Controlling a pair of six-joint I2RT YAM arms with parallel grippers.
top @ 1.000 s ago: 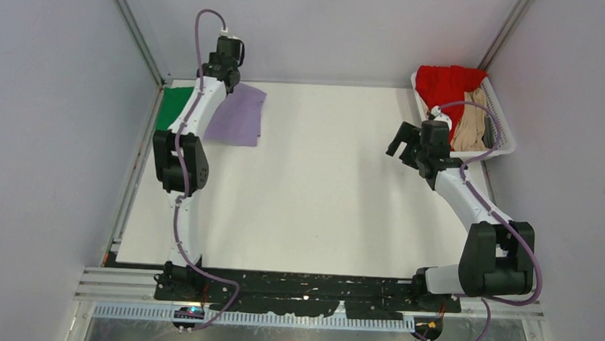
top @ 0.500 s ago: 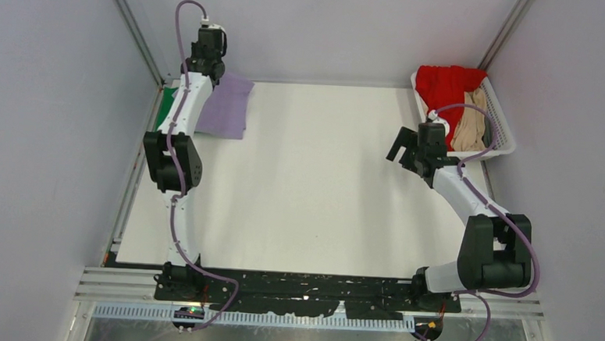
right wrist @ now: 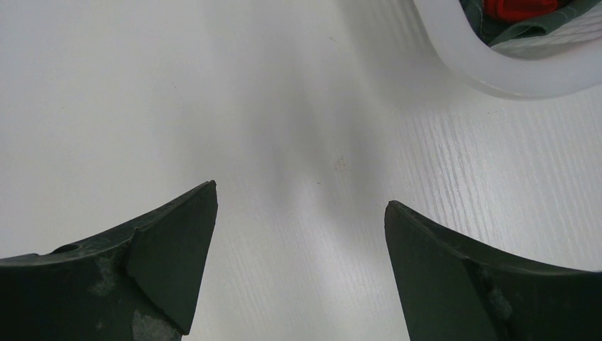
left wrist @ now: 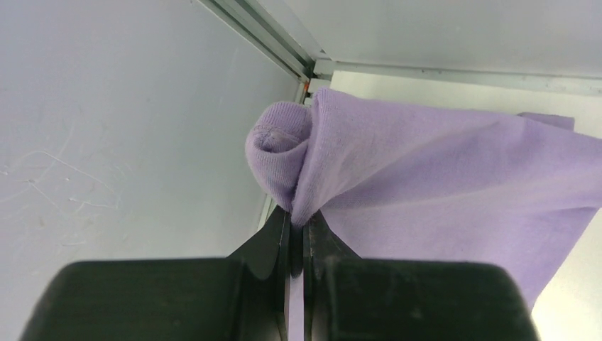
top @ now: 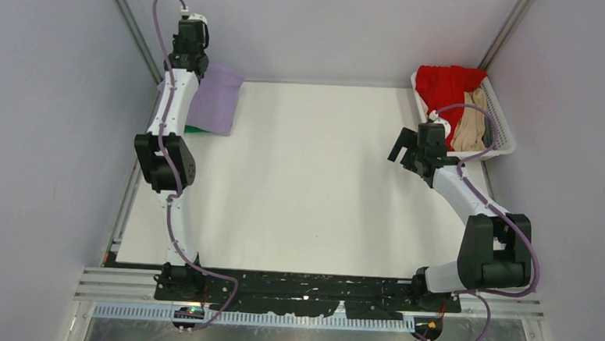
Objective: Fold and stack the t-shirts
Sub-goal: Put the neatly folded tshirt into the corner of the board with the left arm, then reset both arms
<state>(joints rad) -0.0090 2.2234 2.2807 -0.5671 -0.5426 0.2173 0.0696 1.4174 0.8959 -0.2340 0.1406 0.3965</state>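
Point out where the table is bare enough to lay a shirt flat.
The wide middle of the table, between the purple shirt and the basket, is bare. Crowded: far left corner, where the left hand grips that shirt; far right, by the basket and open right hand.

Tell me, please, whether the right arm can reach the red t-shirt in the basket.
Probably yes: the right gripper hangs open and empty beside the basket, and the red t-shirt lies uncovered at its far end.

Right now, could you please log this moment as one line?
left gripper: shut on lavender t-shirt | right gripper: open, empty | red t-shirt: in basket
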